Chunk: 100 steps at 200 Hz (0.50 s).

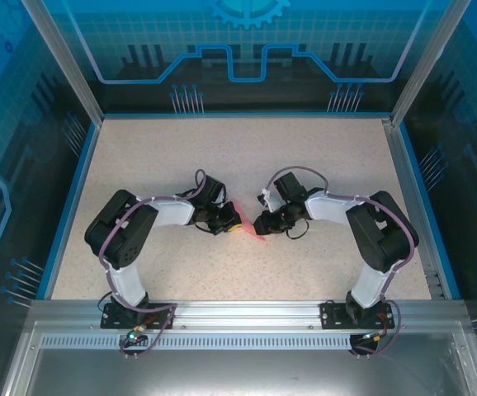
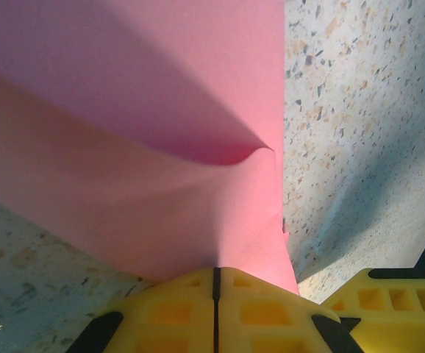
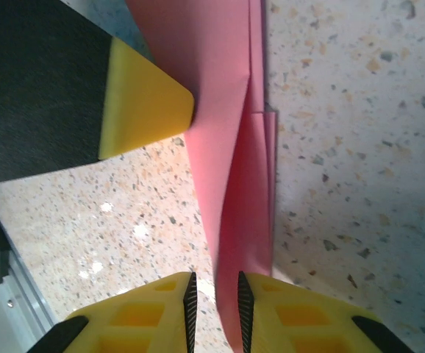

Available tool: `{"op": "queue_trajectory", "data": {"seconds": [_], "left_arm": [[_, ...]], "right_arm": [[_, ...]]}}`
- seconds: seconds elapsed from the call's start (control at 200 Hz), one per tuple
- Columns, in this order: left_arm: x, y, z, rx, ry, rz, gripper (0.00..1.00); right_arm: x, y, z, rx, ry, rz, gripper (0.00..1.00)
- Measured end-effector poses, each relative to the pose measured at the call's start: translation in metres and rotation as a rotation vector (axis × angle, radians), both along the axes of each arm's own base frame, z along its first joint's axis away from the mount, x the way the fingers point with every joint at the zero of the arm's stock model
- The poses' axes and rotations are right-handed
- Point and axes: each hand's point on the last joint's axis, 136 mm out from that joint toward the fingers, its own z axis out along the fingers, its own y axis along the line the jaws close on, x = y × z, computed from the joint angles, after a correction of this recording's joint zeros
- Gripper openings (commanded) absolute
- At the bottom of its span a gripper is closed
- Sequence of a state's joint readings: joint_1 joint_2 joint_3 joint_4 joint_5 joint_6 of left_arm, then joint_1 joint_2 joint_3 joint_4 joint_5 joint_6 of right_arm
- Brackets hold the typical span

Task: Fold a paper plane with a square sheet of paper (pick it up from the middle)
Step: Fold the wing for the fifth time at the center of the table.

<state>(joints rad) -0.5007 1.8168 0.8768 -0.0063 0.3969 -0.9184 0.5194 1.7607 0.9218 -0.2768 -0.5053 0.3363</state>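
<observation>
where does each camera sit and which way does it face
top external: above and behind, looking down at the table, left arm and right arm
left wrist: on the left arm, facing the pink paper, left gripper shut on it
right wrist: on the right arm, facing the same paper, right gripper slightly open around it
shared: all three show the paper

Looks like a robotics lab test cell: speckled tabletop [image 1: 247, 157] boxed in by aluminium framing [image 1: 61, 62] and blue tech-print panels [image 1: 247, 49], robot arms [image 1: 127, 239] bolted to a slotted rail [image 1: 247, 313].
</observation>
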Motion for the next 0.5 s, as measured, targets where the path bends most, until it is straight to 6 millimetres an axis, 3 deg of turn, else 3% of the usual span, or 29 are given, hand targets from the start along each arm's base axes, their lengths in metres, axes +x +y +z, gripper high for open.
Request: {"op": "queue_trajectory", "data": {"seconds": [0.3, 0.5], "left_arm": [[0.000, 0.000, 0.000, 0.003, 0.004, 0.000, 0.07], [0.000, 0.000, 0.000, 0.005, 0.006, 0.001, 0.07]], "right_arm": [[-0.006, 0.002, -0.003, -0.007, -0.009, 0.047, 0.22], [-0.007, 0.001, -0.011, -0.020, 0.001, 0.058, 0.11]]}}
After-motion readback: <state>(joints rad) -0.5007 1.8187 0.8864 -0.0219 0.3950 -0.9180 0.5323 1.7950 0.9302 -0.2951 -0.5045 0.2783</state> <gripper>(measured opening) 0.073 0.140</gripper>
